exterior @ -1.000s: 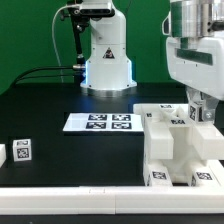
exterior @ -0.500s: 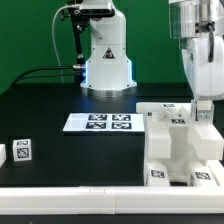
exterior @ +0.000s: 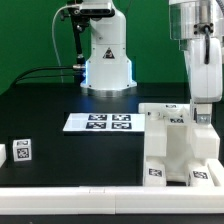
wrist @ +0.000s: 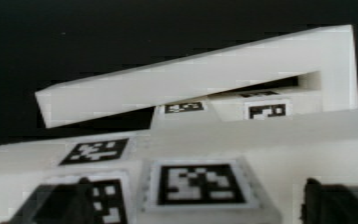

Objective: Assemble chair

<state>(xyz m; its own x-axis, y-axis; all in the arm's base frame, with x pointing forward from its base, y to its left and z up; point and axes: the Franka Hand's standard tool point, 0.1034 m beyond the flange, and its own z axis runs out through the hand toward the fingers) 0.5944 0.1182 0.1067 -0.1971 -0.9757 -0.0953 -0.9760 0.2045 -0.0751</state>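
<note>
The partly built white chair stands at the exterior view's right, near the table's front edge, with marker tags on its top and front. My gripper hangs straight down over its upper right part. In the wrist view my gripper is open: the dark fingers stand on either side of a tagged white chair piece, with a gap showing on each side. A long white chair panel lies beyond it, with more tags under its edge.
The marker board lies flat in the middle of the black table. A small loose white tagged block sits at the front left, with another white part cut off by the frame edge. The robot's base stands at the back.
The arm turned its wrist slightly and stayed over the chair's top. The fingers have spread apart, away from the tagged piece.
</note>
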